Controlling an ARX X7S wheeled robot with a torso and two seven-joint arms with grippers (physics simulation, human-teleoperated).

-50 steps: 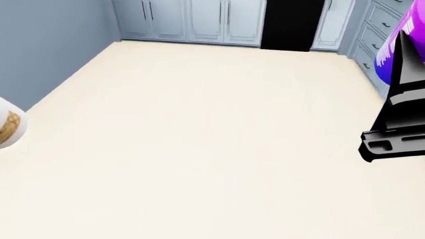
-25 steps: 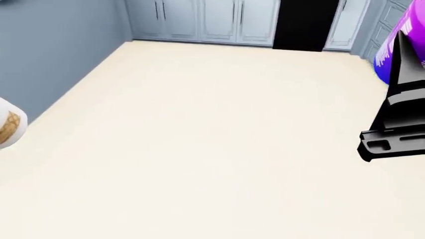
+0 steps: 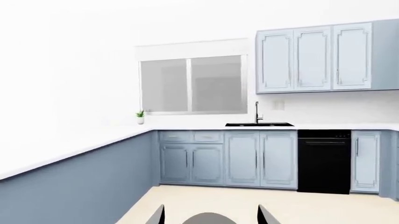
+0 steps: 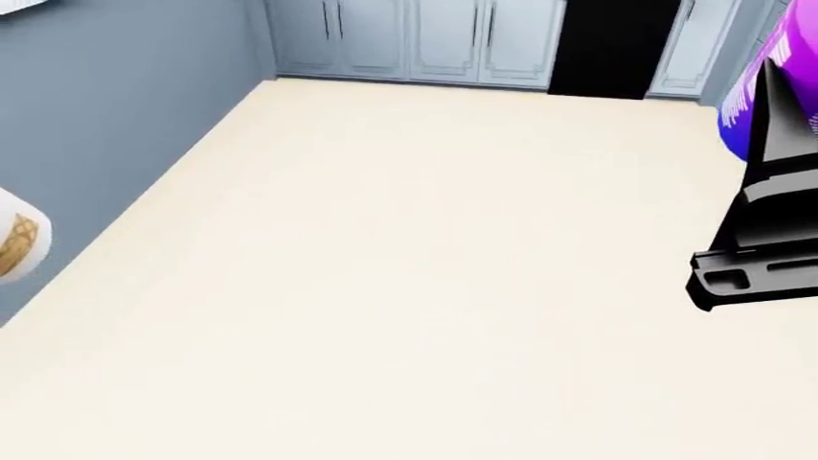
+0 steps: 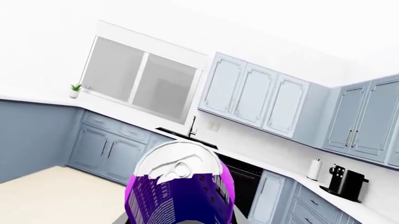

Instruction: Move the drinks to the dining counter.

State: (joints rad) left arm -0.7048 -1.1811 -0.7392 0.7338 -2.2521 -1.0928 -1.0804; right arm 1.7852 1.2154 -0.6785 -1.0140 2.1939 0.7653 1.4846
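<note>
Holding the purple can (image 5: 179, 189) in my right gripper (image 4: 757, 230), I see its silver top and pull tab filling the near part of my right wrist view, the can upright between my fingers; from my head it shows as a purple sliver (image 4: 757, 91) just above the black gripper body at the right edge, clamped. At the left edge of the head view, the white bottle (image 4: 19, 247) with its beige-brown label peeks in. My left wrist view shows only two dark fingertips (image 3: 157, 216) with a pale rounded shape between them, so I cannot tell whether my left gripper is closed on the bottle. Below lies cream floor (image 4: 383, 268). Beyond stand blue-grey cabinets (image 3: 227, 158), a black dishwasher (image 3: 324, 161), a sink with faucet (image 3: 257, 122) and a window (image 3: 192, 85).
</note>
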